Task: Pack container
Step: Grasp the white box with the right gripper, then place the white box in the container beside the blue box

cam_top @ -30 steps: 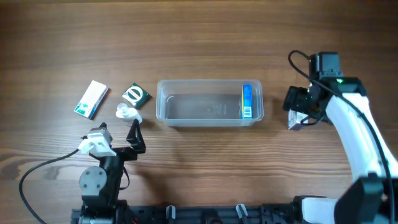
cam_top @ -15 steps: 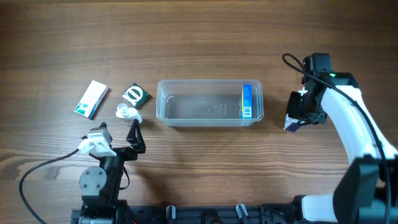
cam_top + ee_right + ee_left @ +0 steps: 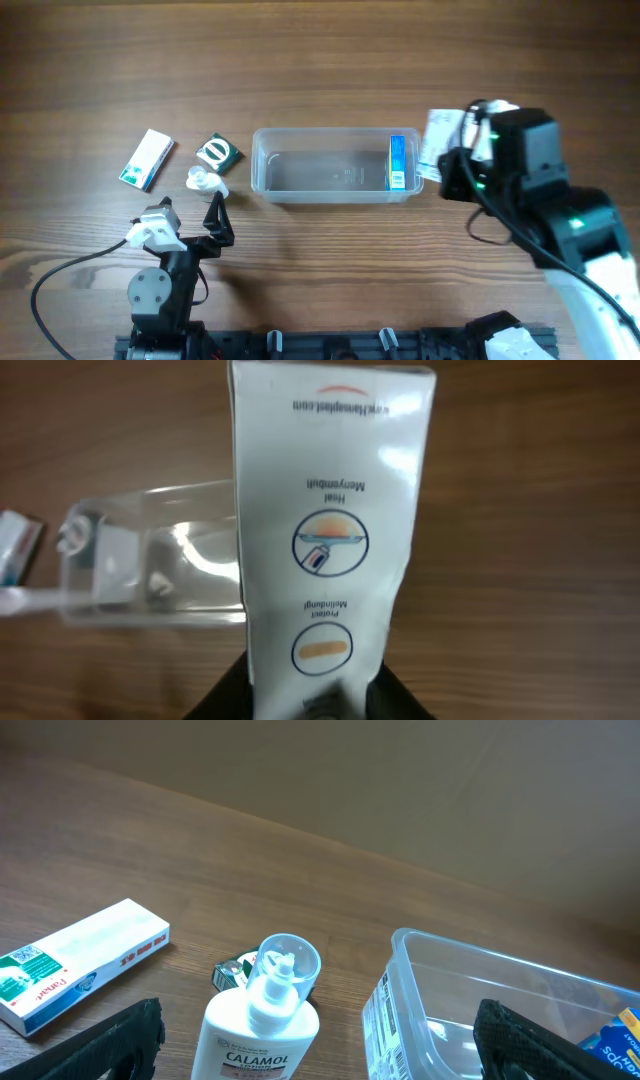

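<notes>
Container [image 3: 320, 172] is recorded at mid-table, long side across, with a blue box [image 3: 398, 162] standing on edge against its right end wall. The right gripper [image 3: 452, 172] is clamped on a white plaster box [image 3: 438, 140], held just outside the container's right end; in the wrist view it is seen upright between the fingers, with the tub beyond.

Risks: the plaster box appears to be gripped at one end only, so it could swivel or slip if knocked on the rim. The blue box occupies the end of the container nearest the load — a release made close to that wall could land on it or wedge aslant. The bare middle is judged the safer target.

Left of the container are noted a lotion bottle [image 3: 205, 181], a green packet [image 3: 217, 152] and a white-and-green carton [image 3: 147, 159] — none packed. The left gripper [image 3: 213, 215] is spread wide and unloaded, near the bottle. Nothing is seen between the held box and the rim.
</notes>
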Available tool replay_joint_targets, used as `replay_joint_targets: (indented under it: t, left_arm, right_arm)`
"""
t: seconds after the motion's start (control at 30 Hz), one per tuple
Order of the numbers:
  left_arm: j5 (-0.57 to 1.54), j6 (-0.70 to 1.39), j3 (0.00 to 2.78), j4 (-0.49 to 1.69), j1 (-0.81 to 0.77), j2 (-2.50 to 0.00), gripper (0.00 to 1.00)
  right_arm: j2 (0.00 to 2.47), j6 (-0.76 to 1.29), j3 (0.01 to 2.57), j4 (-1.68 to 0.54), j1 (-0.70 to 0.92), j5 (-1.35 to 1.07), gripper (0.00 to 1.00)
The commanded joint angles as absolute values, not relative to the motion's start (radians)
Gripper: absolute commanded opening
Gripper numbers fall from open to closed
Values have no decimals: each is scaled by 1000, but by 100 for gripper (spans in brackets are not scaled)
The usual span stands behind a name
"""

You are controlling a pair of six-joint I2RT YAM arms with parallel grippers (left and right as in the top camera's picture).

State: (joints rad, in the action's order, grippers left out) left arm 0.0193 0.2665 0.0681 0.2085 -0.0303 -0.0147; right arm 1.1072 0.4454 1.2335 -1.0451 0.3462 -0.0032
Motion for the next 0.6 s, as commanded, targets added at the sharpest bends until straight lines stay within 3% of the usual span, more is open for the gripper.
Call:
replay_joint_targets:
  t: [0.0, 0.17, 0.57]
  left_arm:
    - [6, 250, 63, 205, -24, -9, 100]
    - [6, 250, 63, 205, -24, -9, 100]
    - [6, 250, 63, 205, -24, -9, 100]
  right_arm:
    - [1209, 507, 1217, -968, 461, 10, 25]
    - [1381, 530, 1217, -873, 543, 57, 25]
    - [1680, 599, 1217, -883, 544, 107, 25]
